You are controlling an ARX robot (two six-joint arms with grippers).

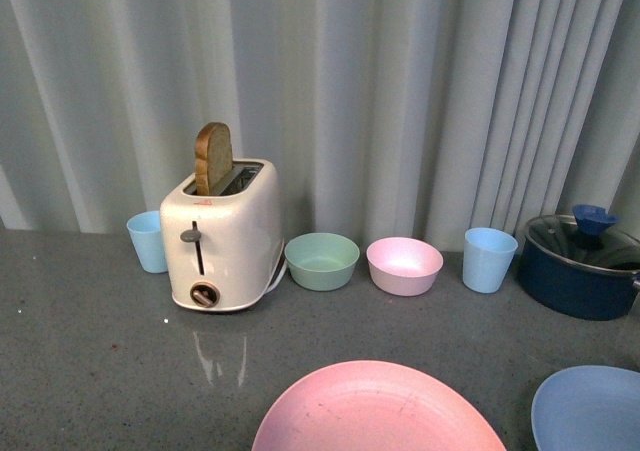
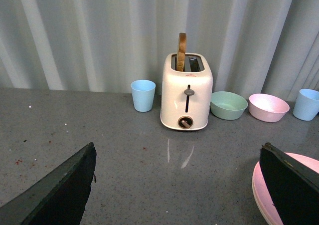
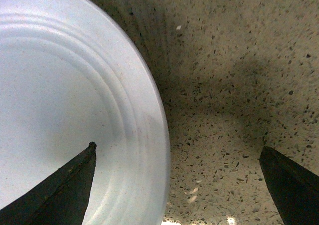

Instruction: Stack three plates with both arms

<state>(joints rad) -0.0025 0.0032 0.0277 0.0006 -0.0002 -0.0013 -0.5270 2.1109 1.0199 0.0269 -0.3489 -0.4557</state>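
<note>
Neither arm shows in the front view, wrist cameras only. The left gripper [image 2: 177, 185] is aimed level across the grey counter [image 2: 124, 155] and faces the toaster [image 2: 187, 93] head-on. Its jaws are spread wide with nothing between them. One finger [image 2: 291, 185] overlaps the edge of the pink plate [image 2: 260, 190]; I can't tell if it touches.

The right gripper [image 3: 177, 185] points straight down, also spread apart and holding nothing. One finger [image 3: 65, 185] is over the blue plate [image 3: 65, 85], the other is over bare counter, and the plate's rim lies between them. Contact is unclear.

In the front view the pink plate [image 1: 378, 411] lies well in front of the toaster [image 1: 220, 233] and off to its right, flat on the counter. The blue plate [image 1: 590, 406] is further right of the toaster, apart from the pink one.

A slice of toast [image 1: 212, 158] stands up in the toaster slot. A green bowl [image 1: 321, 260] sits just right of the toaster, with a pink bowl [image 1: 404, 265] beyond it.
</note>
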